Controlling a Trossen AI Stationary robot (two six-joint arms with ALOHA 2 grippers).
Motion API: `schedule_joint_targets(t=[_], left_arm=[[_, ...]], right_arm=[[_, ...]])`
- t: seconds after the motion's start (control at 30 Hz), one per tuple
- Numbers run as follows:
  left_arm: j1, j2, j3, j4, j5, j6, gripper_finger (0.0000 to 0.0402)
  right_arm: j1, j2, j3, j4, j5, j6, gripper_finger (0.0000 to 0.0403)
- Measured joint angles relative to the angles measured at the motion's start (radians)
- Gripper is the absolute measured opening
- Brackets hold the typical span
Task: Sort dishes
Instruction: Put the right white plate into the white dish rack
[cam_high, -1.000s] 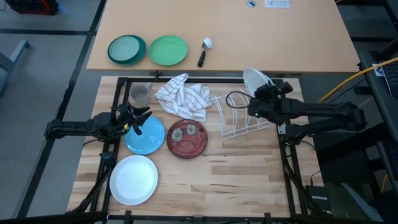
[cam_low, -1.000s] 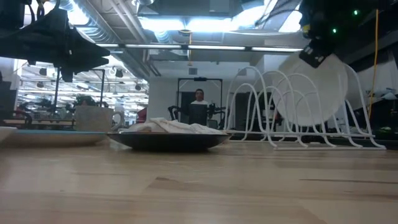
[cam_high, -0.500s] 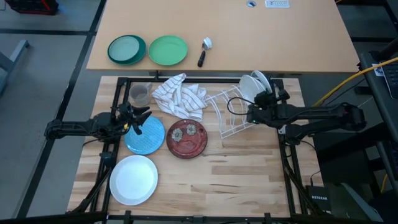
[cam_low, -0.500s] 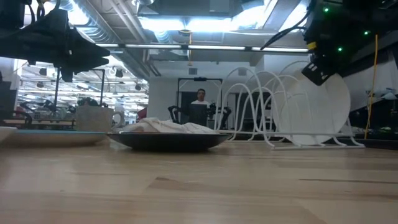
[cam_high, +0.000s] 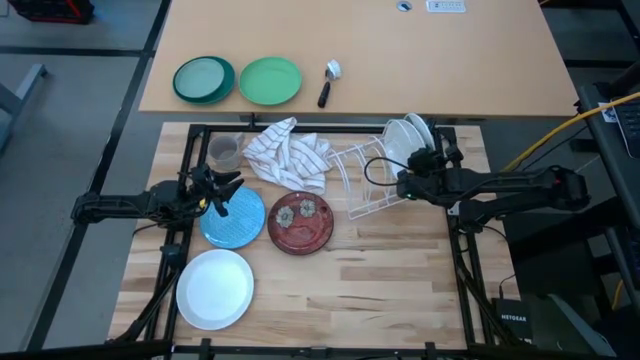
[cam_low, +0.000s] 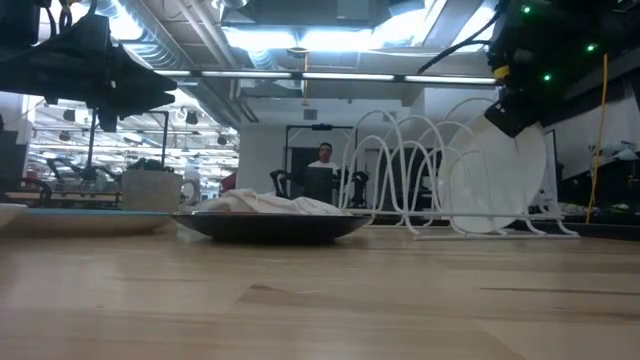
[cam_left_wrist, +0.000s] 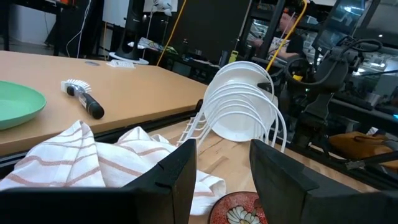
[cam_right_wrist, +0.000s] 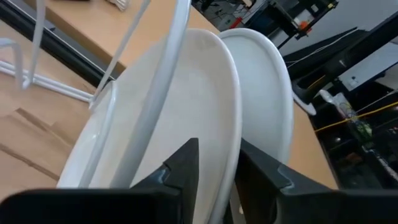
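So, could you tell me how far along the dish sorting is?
Done: one white plate stands in the wire rack. Under way: the right gripper is releasing a second white plate there. Left: blue plate, red plate, flat white plate; left gripper waits open.

Up close, the right gripper (cam_right_wrist: 214, 167) holds its two dark fingers open around the rim of a white plate (cam_right_wrist: 180, 118). A second white plate (cam_right_wrist: 267, 106) stands on edge just behind it, at about two o'clock. A white rack wire (cam_right_wrist: 163, 81) crosses the near plate's face. At nine o'clock lies the wooden table (cam_right_wrist: 31, 146).
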Motion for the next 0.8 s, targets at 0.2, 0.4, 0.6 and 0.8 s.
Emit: schedule_joint_targets(t=[0.2, 0.4, 0.6, 0.8], left_arm=[[0.0, 0.0, 0.0, 0.0, 0.0, 0.0, 0.0141], [0.0, 0.0, 0.0, 0.0, 0.0, 0.0, 0.0141], [0.0, 0.0, 0.0, 0.0, 0.0, 0.0, 0.0141], [0.0, 0.0, 0.0, 0.0, 0.0, 0.0, 0.0141]], right_arm=[[-0.002, -0.035, 0.05, 0.004, -0.066, 0.002, 0.0105], [-0.003, -0.073, 0.114, -0.023, -0.126, -0.057, 0.0106], [-0.002, -0.079, 0.172, -0.04, -0.164, -0.105, 0.0106], [-0.002, -0.079, 0.258, -0.06, -0.174, -0.136, 0.0106]])
